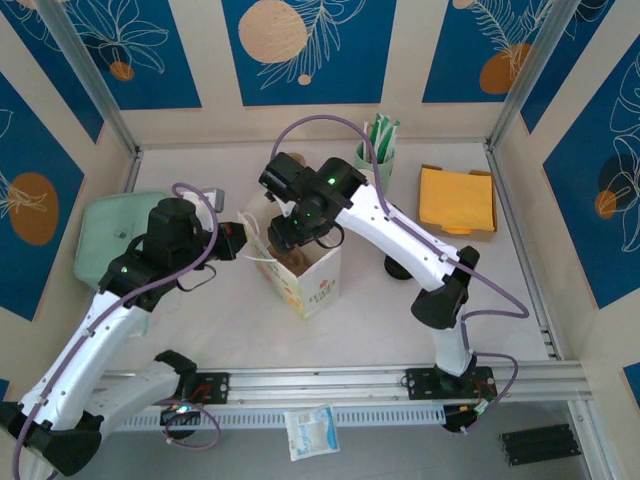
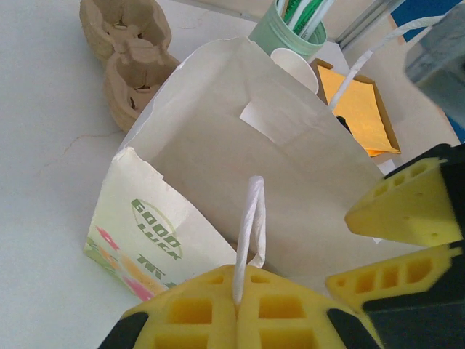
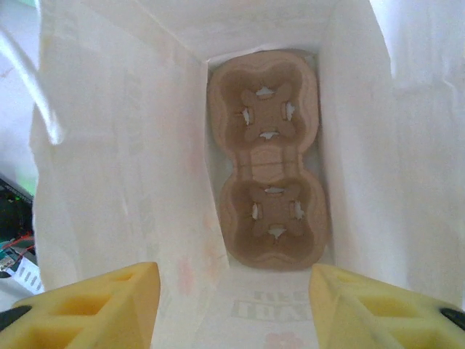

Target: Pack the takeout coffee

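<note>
- left claw (image 2: 236, 309) reaches toward 2 o'clock, clamped on the twisted handle (image 2: 252, 218) of a white paper bag (image 2: 240, 153).
- right claw (image 3: 232, 298) hangs over the bag mouth, pads apart, their lower parts cut off.

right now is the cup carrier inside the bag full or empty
Empty. The right wrist view looks down into the paper bag; the cardboard carrier lies flat on its bottom with both sockets bare.
</note>
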You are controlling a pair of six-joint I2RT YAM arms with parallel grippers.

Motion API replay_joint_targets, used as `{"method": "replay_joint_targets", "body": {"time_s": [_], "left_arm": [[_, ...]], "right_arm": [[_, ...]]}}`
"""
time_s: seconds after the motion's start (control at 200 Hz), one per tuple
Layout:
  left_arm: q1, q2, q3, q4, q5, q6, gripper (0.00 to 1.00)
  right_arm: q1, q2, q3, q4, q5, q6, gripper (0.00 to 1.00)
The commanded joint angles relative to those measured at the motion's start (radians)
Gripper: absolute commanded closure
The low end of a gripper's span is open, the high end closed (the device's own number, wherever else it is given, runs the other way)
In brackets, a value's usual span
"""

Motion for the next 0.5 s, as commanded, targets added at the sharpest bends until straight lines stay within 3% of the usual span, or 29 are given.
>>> {"method": "replay_joint_targets", "body": {"time_s": [0.0,0.495], "left_arm": [[-0.001,0.002,0.011,0.001,-0.021,0.029,0.99],[-0.001,0.014,0.043,-0.003,-0.026,0.037,0.89]], "right_arm": [[0.011,-0.035,0.025,-0.035,-0.003,-0.014,0.44],[0.033,-0.038,0.065,-0.076,-0.008,-0.028,0.47]]}}
